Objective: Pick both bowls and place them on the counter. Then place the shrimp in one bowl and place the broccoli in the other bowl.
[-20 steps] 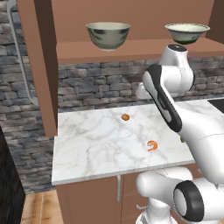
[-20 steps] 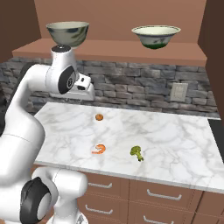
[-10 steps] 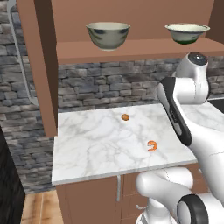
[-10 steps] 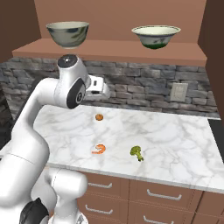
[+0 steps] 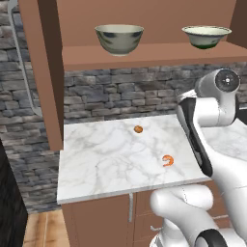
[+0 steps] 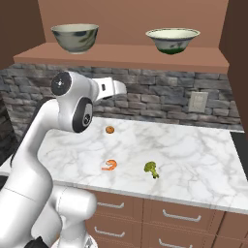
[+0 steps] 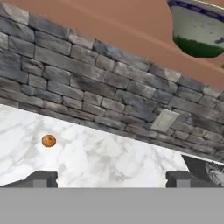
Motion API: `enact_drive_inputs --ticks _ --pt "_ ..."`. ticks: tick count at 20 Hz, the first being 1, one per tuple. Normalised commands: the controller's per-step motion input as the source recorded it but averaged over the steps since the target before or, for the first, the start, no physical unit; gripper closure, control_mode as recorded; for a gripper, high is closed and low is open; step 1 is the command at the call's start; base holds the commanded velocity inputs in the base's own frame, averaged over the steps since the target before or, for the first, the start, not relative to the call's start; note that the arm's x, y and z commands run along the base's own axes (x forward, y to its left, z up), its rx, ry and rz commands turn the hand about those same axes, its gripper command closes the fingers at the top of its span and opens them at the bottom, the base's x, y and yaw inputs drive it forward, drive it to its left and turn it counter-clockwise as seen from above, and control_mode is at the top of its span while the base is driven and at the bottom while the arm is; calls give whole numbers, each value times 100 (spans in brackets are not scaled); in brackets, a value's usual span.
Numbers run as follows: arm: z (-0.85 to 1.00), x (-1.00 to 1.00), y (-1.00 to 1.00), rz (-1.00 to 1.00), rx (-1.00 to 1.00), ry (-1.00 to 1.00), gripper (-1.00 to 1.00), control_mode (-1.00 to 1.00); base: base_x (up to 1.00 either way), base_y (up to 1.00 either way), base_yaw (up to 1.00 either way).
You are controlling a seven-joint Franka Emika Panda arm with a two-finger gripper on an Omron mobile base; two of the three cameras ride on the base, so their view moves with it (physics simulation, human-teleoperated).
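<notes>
Both bowls stand on the brown shelf: the large grey-green mottled bowl (image 5: 119,38) (image 6: 75,38) on the left, the smaller cream-green bowl (image 5: 206,36) (image 6: 172,39) (image 7: 199,30) on the right. The shrimp (image 5: 167,160) (image 6: 110,165) and the broccoli (image 6: 151,168) lie near the front of the marble counter (image 5: 106,159) (image 6: 193,155) (image 7: 109,162). My gripper (image 6: 122,90) (image 7: 111,179) hangs open and empty in mid-air above the counter, below shelf height, between the two bowls. It faces the stone wall, with the smaller bowl up and to its right.
A small orange-brown ball (image 5: 138,129) (image 6: 110,130) (image 7: 48,140) rests on the counter near the wall. A wall outlet (image 6: 197,102) (image 7: 164,120) sits on the stone backsplash. A tall brown cabinet side (image 5: 46,72) bounds the counter on the left.
The arm has swung to the right and slightly down, carrying the open hand from under the large bowl toward the smaller one. Bowls and food have not moved.
</notes>
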Motion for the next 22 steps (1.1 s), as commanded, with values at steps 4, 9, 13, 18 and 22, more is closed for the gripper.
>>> enact_drive_inputs --ticks 4,9,13,18,22 --pt "75 1 -4 -4 -24 -1 -100 -100 0 0 0" --pt "82 20 -14 -10 -18 4 -100 -100 0 0 0" --pt "100 26 -23 -8 -14 10 -100 -100 0 0 0" --pt "78 18 -15 -6 -11 8 -100 -100 0 0 0" --pt "2 25 -13 0 1 6 -100 -100 0 0 0"
